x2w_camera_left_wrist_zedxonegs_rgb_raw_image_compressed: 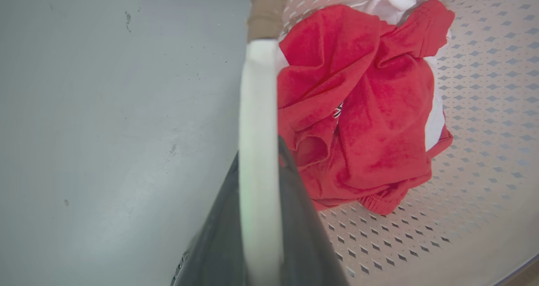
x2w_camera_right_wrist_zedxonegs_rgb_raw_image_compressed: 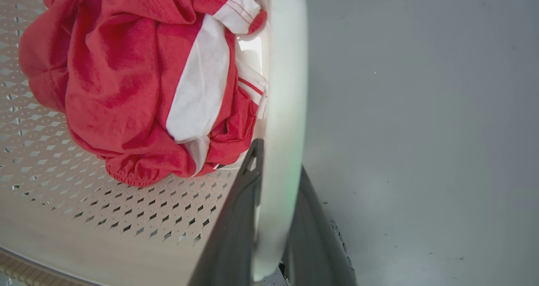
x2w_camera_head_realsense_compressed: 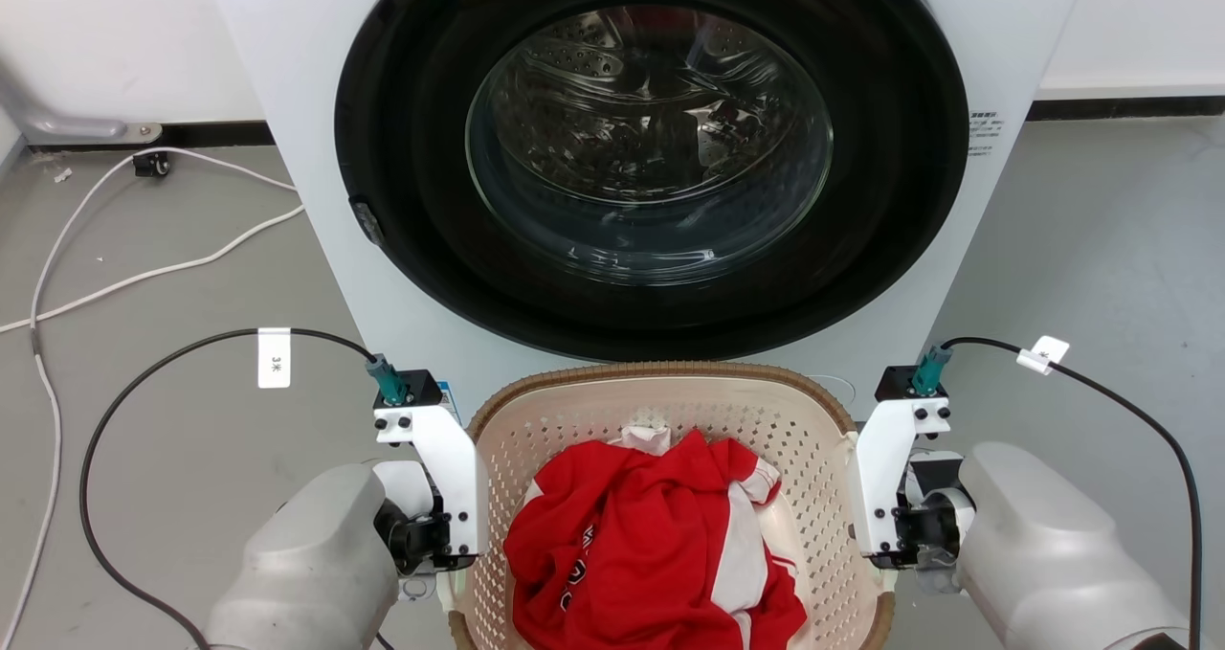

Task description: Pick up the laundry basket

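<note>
The left gripper (x2w_camera_left_wrist_zedxonegs_rgb_raw_image_compressed: pixel 259 151) is rising from the bottom edge. Its two dark fingers (x2w_camera_left_wrist_zedxonegs_rgb_raw_image_compressed: pixel 303 218) are lying close against either side of the white handle (x2w_camera_left_wrist_zedxonegs_rgb_raw_image_compressed: pixel 259 88) of the laundry basket (x2w_camera_left_wrist_zedxonegs_rgb_raw_image_compressed: pixel 484 151), so the jaws are straddling the handle with no gap showing. Beyond the handle, the brown woven rim (x2w_camera_left_wrist_zedxonegs_rgb_raw_image_compressed: pixel 267 8) is running on toward the top edge. Inside the basket, a crumpled red garment (x2w_camera_left_wrist_zedxonegs_rgb_raw_image_compressed: pixel 362 109) is lying just beside the handle, with white cloth (x2w_camera_left_wrist_zedxonegs_rgb_raw_image_compressed: pixel 387 1) peeking out above it and along its far edge. The cream perforated wall is curving around the garment. A grey floor (x2w_camera_left_wrist_zedxonegs_rgb_raw_image_compressed: pixel 105 130), lightly scuffed, is spreading out on the handle's other side.
</note>
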